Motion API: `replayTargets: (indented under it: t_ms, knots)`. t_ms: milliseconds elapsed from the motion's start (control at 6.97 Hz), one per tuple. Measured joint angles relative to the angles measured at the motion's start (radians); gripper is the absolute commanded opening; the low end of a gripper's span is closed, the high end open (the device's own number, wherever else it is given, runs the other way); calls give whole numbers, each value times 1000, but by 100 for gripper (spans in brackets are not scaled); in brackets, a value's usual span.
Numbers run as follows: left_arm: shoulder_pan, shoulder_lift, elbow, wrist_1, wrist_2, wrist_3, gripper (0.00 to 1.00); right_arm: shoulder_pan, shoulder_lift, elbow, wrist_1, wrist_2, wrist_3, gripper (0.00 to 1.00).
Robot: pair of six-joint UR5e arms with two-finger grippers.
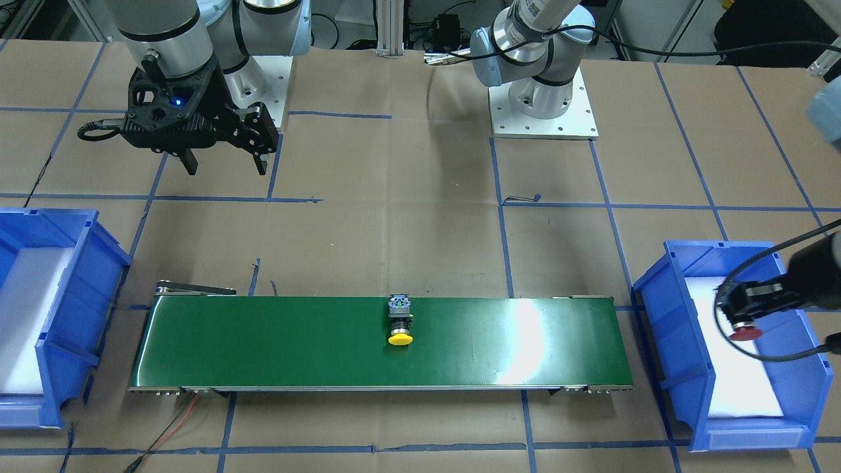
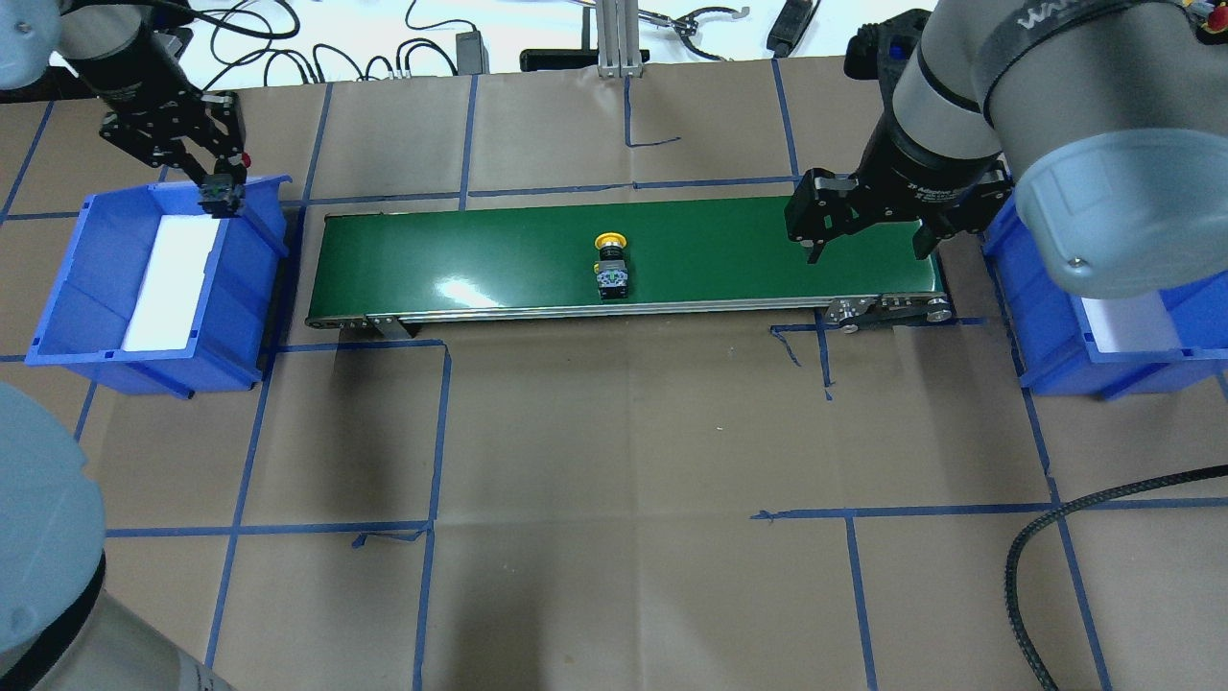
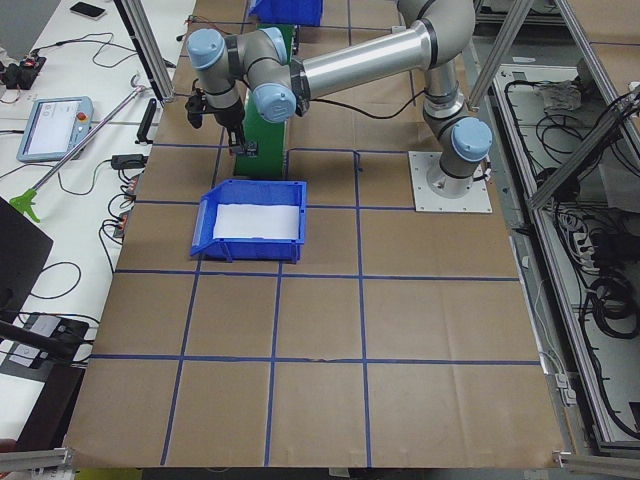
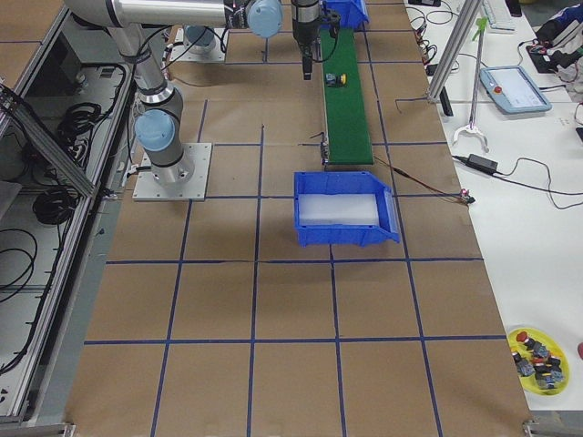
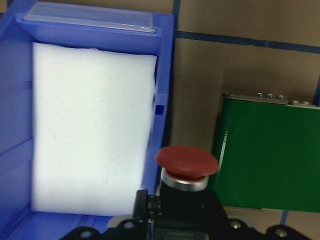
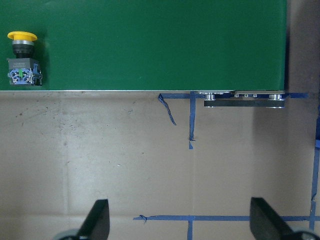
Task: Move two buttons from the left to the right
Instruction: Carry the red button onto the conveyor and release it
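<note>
My left gripper [image 2: 219, 192] is shut on the red-capped button [image 5: 187, 161] and holds it above the belt-side wall of the left blue bin [image 2: 77, 288]. The red cap also shows in the front view [image 1: 747, 333], below the left gripper [image 1: 746, 315]. The yellow-capped button [image 2: 611, 264] lies on its side near the middle of the green conveyor belt [image 2: 460, 254]; it also shows in the front view [image 1: 400, 322] and the right wrist view [image 6: 22, 55]. My right gripper [image 2: 871, 251] is open and empty, above the table beside the belt's right half.
The right blue bin [image 2: 1055, 355] with white foam stands past the belt's right end, partly hidden by my right arm. The left bin holds only white foam [image 5: 90, 130]. Blue tape lines cross the brown table.
</note>
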Motion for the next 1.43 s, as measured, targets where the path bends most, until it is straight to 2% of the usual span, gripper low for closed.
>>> replayTargets:
  t_ms: [287,717,861,1004,1435]
  knots:
    - [-85,-10,-75,71,1,-126,10,0,0,1,2,-2,0,100]
    - [-146,-30,-234,310,10,-176,11,0,1,4,4,-2,0,100]
    - [-155,-35,-271,358,11,-177,29,0,2,4,2,-2,-4,100]
    - [-158,-35,-293,378,11,-174,99,0,2,3,-1,-1,-8,100]
    - [-158,-18,-286,380,13,-174,100,1,2,2,2,-1,-6,100]
